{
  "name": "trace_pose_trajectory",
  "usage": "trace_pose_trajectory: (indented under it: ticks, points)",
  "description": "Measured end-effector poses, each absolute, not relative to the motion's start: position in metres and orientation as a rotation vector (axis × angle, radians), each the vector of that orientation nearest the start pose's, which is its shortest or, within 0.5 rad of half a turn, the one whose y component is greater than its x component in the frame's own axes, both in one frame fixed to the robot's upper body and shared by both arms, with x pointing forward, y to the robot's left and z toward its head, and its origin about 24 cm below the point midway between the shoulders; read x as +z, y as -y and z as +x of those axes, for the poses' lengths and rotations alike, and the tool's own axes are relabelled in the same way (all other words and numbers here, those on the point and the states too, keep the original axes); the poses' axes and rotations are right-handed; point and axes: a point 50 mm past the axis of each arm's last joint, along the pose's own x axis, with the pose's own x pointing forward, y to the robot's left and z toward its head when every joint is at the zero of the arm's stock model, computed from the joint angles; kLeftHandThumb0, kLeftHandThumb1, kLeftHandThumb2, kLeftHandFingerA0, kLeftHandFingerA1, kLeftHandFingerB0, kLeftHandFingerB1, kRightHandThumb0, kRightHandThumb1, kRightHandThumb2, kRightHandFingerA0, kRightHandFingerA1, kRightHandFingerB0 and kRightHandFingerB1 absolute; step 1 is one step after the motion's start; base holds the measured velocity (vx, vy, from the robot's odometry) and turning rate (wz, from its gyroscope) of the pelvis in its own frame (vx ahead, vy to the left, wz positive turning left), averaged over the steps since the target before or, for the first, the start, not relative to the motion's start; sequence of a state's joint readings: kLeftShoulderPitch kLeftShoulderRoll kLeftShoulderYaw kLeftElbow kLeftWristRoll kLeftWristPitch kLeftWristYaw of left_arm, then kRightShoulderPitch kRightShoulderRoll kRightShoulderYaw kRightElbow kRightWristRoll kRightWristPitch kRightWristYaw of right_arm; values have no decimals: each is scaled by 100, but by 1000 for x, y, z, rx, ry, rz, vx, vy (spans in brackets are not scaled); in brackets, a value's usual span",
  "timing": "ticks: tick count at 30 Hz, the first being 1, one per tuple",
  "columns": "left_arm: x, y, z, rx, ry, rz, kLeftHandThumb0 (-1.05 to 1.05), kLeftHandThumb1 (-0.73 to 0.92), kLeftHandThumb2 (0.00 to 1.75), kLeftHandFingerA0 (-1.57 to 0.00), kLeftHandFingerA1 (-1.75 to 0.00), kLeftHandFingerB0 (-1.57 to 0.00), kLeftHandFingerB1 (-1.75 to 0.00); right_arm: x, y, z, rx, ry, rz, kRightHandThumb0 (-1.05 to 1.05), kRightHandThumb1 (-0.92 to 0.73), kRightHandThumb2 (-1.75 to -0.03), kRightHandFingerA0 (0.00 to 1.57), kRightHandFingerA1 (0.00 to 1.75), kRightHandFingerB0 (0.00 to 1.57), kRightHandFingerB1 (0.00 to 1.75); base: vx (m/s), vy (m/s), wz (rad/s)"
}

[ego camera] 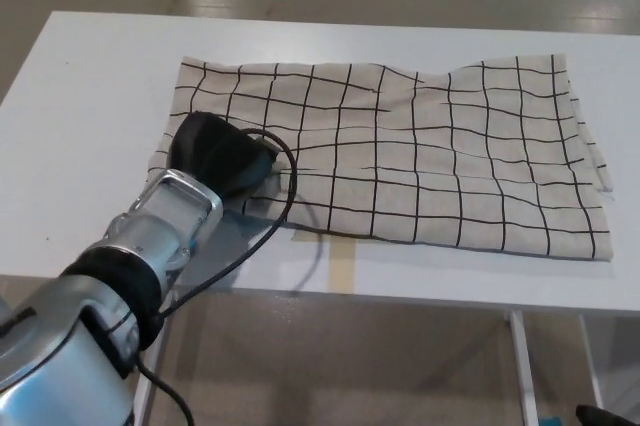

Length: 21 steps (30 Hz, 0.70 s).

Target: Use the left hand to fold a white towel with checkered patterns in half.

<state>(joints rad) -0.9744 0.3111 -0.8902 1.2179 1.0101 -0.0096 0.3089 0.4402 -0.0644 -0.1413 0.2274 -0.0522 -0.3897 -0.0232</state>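
Observation:
The white towel with a black checkered grid lies spread out across the white table, rumpled along its far edge. My left hand rests on the towel's near-left corner and hides that corner. I see the hand from behind as a black mass, so its grip is hidden. The silver forearm comes up from the bottom left. Only a black tip of my right hand shows, at the bottom right corner.
A black cable loops from the left wrist over the towel's near edge and the table front. A beige tape strip marks the table's front edge. Table legs and floor show below.

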Motion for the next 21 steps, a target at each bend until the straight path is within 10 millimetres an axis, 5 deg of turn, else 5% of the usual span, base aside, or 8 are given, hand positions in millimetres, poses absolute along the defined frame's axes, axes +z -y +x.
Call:
trace_pose_trajectory:
  ticks: [8, 9, 15, 16, 17, 21]
  points:
    - [76, -159, 390, -276, 249, 2032, -31, 53, 58, -81, -161, -100, -66, -47, 218, 129, -230, -252, -159, -26, -69, -60, 50, 67, 50, 58, 0, 0, 0]
    - [82, -167, 391, -255, 245, 2039, -39, 42, 61, -92, -152, -97, -88, -47, 218, 129, -231, -253, -158, -27, -69, -60, 50, 67, 50, 58, 0, 0, 0]
    - [95, -193, 394, -196, 224, 2048, -27, 54, 56, -80, -169, -95, -105, -47, 219, 129, -232, -255, -155, -27, -69, -60, 50, 67, 50, 58, 0, 0, 0]
    - [95, -193, 394, -196, 224, 2048, -28, 63, 56, -79, -174, -59, -160, -47, 219, 129, -232, -255, -155, -27, -69, -60, 50, 67, 50, 58, 0, 0, 0]
    - [106, -199, 396, -164, 226, 2044, -20, 59, 55, -76, -175, -56, -171, -46, 219, 131, -231, -249, -153, -27, -69, -60, 50, 67, 50, 58, 0, 0, 0]
    - [132, -213, 402, -79, 232, 2052, -21, 59, 55, -77, -175, -68, -161, -47, 219, 130, -231, -254, -150, -28, -69, -60, 51, 67, 50, 58, 0, 0, 0]
